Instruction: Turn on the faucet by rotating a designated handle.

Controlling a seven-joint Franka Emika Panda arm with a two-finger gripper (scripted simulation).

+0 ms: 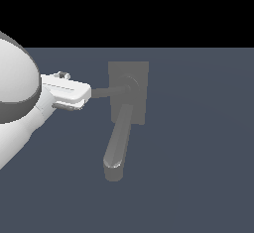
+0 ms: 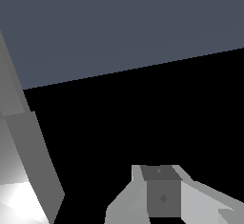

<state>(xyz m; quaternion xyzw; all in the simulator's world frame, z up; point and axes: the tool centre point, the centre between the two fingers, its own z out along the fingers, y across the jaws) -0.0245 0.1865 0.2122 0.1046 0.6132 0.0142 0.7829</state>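
At the faucet [image 1: 128, 92] hub's nine o'clock, the white tool [image 1: 85, 97] meets the handle [image 1: 100, 93] tip, grip state indiscernible; rotating it seemingly comes next.

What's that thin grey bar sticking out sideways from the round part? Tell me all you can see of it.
That is the handle, a thin, straight, matte grey bar, slimmer than the thick spout. It projects from the round hub of the faucet toward the exterior view's left, roughly level. Its outer end meets the white claw; whether the claw grips it cannot be told.
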